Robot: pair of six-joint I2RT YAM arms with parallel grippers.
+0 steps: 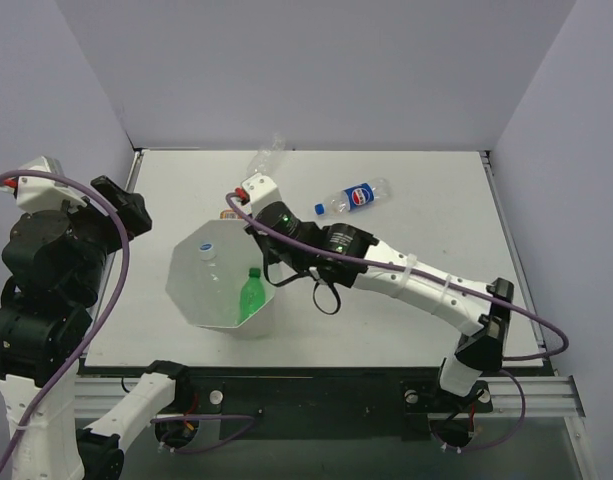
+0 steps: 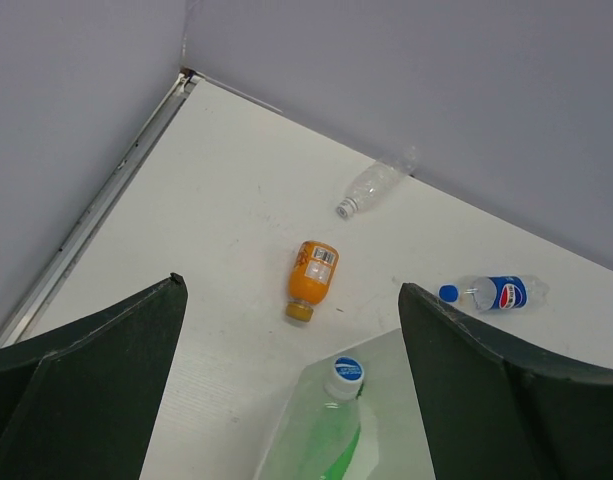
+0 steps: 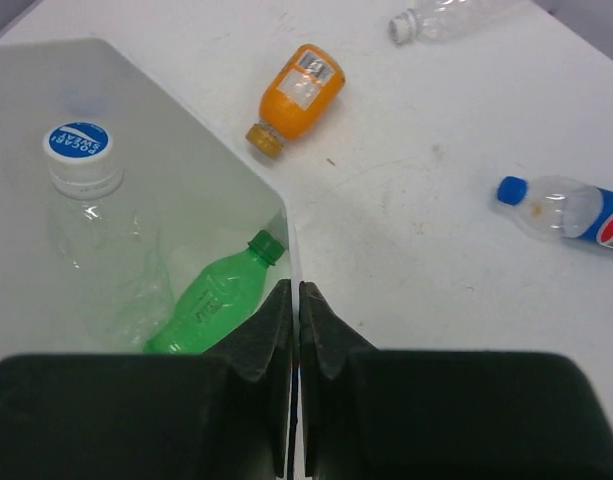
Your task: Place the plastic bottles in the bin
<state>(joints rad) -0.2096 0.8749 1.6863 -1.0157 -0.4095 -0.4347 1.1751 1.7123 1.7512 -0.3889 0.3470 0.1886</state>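
The white bin (image 1: 189,298) stands left of centre. Inside it lie a green bottle (image 1: 251,292) and a clear bottle with a blue-and-white cap (image 1: 208,254); both show in the right wrist view, green (image 3: 218,297) and clear (image 3: 91,200). My right gripper (image 1: 259,232) is shut on the bin's thin right wall (image 3: 298,292). The orange bottle (image 3: 297,98) lies just beyond the bin. The plain clear bottle (image 1: 268,156) lies by the back wall. The blue-label bottle (image 1: 354,197) lies to the right. My left gripper (image 2: 291,285) is open and empty, raised at the far left.
The enclosure's walls run close along the table's left and back edges (image 2: 106,190). My right arm (image 1: 416,285) stretches diagonally over the table from the near right corner. The bin's far corner shows low in the left wrist view (image 2: 391,415).
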